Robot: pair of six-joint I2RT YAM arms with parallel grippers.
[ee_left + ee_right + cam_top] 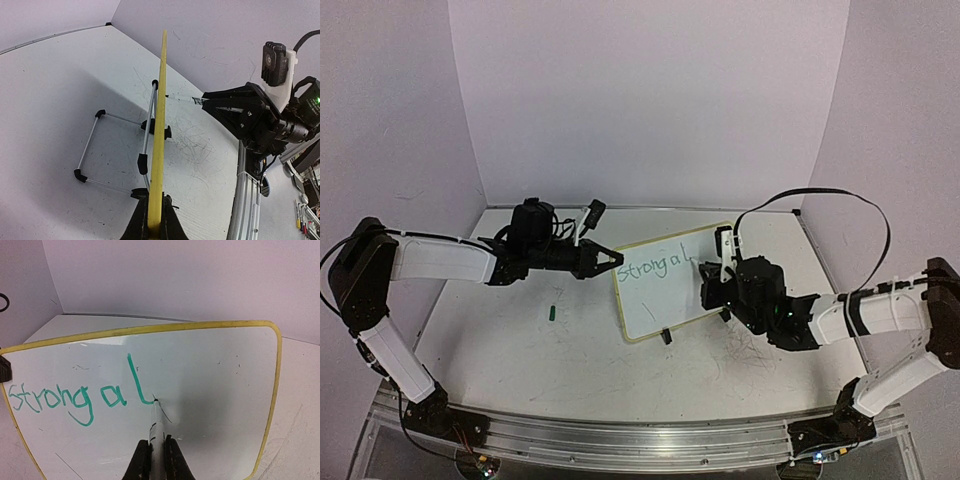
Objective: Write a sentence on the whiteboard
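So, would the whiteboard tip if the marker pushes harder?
The whiteboard seems stiff: its edge looks straight. Likely light and tippy, propped on a thin wire stand. The left tool clamping its edge probably steadies it against the marker.

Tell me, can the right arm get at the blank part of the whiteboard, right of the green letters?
Probably yes. The right gripper, shut on the marker, has its tip on the whiteboard past the green letters, and nothing stands before the blank part. The left gripper holds the board's edge.

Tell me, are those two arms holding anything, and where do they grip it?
The left tool clamps the whiteboard by its yellow frame edge; the right tool pinches a marker by its barrel.
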